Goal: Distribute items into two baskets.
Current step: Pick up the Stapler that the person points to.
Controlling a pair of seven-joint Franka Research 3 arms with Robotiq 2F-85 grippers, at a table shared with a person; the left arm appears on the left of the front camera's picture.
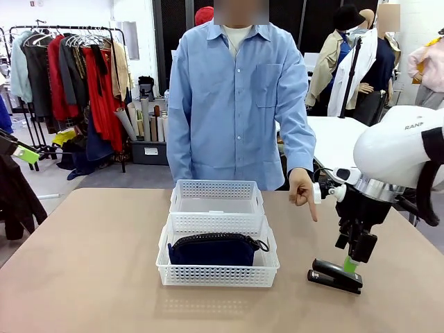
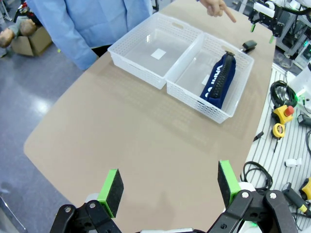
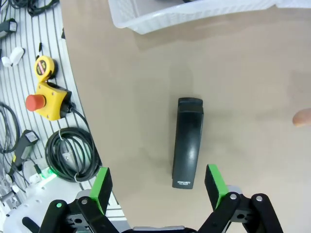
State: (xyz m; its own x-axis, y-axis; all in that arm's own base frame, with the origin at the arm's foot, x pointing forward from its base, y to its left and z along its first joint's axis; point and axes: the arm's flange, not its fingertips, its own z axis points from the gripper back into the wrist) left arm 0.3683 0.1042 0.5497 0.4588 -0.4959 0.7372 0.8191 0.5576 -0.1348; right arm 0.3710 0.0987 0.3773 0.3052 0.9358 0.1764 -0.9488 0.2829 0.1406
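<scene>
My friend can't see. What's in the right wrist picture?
A black stapler lies on the tan table just beyond the right arm's open green fingers. A white basket corner sits farther off; a yellow box with a red button lies beside the table.

Bare table [image 1: 90, 263] around stapler [image 3: 188, 141], person's hand [image 1: 303, 191] near, far basket [image 1: 216, 187] free

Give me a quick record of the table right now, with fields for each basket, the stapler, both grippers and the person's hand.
near basket: holds the navy pouch
far basket: no item in it
stapler: on the table to the right of the near basket, outside both baskets
right gripper: open, low over the stapler, a pad on either side of one end
left gripper: open, above bare table, well away from the baskets
person's hand: index finger pointing down towards the stapler
</scene>
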